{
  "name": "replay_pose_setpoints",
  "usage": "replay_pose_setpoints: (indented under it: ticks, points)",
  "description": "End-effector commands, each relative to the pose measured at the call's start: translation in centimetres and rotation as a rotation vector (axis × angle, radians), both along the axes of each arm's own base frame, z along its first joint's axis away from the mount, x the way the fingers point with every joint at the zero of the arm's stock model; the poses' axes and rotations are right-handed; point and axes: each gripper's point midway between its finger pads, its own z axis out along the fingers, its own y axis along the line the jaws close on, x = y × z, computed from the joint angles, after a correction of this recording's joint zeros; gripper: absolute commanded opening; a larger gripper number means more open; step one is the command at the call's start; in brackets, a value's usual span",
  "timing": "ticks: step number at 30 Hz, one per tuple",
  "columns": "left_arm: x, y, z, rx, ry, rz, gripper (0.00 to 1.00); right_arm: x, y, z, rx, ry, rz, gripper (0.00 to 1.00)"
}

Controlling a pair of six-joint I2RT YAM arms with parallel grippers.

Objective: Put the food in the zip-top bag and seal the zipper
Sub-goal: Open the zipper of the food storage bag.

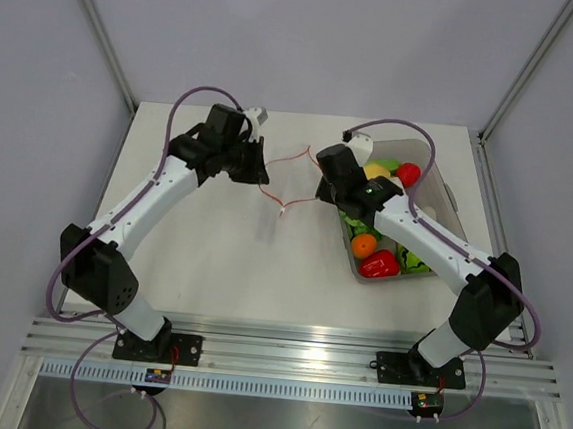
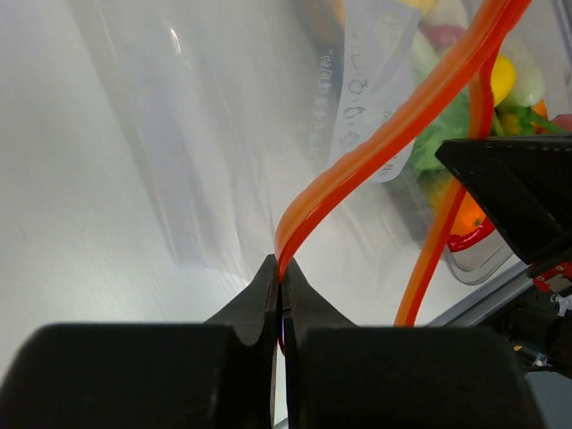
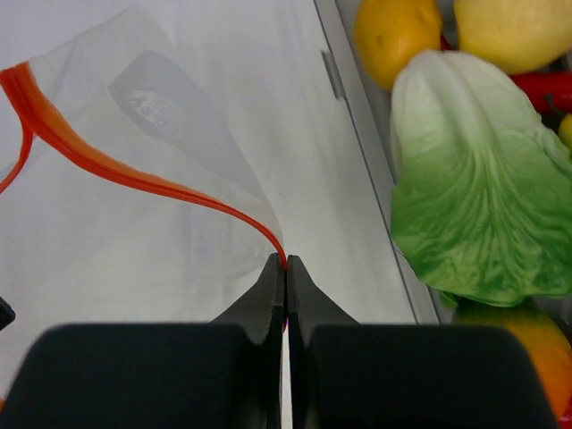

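The zip-top bag (image 1: 287, 186) hangs above the table between both arms, its mouth pulled into an open diamond outlined by the red-orange zipper (image 1: 294, 156). My left gripper (image 1: 261, 174) is shut on the zipper's left side; in its wrist view the jaws (image 2: 281, 273) pinch the orange strip (image 2: 384, 134) with clear film (image 2: 223, 161) behind. My right gripper (image 1: 320, 193) is shut on the other side, the strip (image 3: 134, 170) running out of its closed tips (image 3: 286, 261). The food lies in the tub: an orange (image 1: 364, 245), red pepper (image 1: 379, 265), lemon (image 1: 377, 171), tomato (image 1: 408, 174).
The grey translucent tub (image 1: 447, 196) stands at the right of the table, under my right arm. In the right wrist view its wall (image 3: 357, 134) runs beside the bag, with a green-white cabbage leaf (image 3: 474, 197) and an orange (image 3: 398, 36) just inside.
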Motion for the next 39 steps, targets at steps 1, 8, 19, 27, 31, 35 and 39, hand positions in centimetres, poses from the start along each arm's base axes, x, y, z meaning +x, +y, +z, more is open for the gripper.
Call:
replay_pose_setpoints:
  ticks: [1, 8, 19, 27, 31, 35, 39]
  points:
    - [-0.6, -2.7, -3.9, -0.076, 0.074, -0.059, 0.0, -1.3, -1.7, -3.7, -0.044, 0.068, -0.021, 0.0]
    - [-0.6, -5.4, -5.6, -0.058, 0.143, -0.092, 0.0, -2.4, -2.0, -3.5, -0.043, 0.065, 0.033, 0.3]
    - [-0.9, -7.9, -4.1, 0.025, 0.16, -0.13, 0.0, -2.4, -3.0, -2.4, -0.063, 0.071, 0.019, 0.38]
    - [-0.3, -7.0, -6.4, 0.174, 0.164, -0.082, 0.0, -4.2, -2.7, 2.4, 0.12, -0.069, 0.087, 0.66]
    - [0.2, -6.6, -6.7, 0.198, 0.151, -0.059, 0.0, -5.2, -5.6, 5.4, 0.11, -0.16, 0.029, 0.67]
    - [0.4, -6.7, -6.3, 0.197, 0.139, -0.055, 0.0, -3.5, -10.0, 3.5, 0.049, -0.07, -0.038, 0.73]
    - [0.3, -6.7, -5.9, 0.186, 0.138, -0.057, 0.0, 1.1, -13.5, -0.3, -0.138, 0.081, -0.077, 0.83]
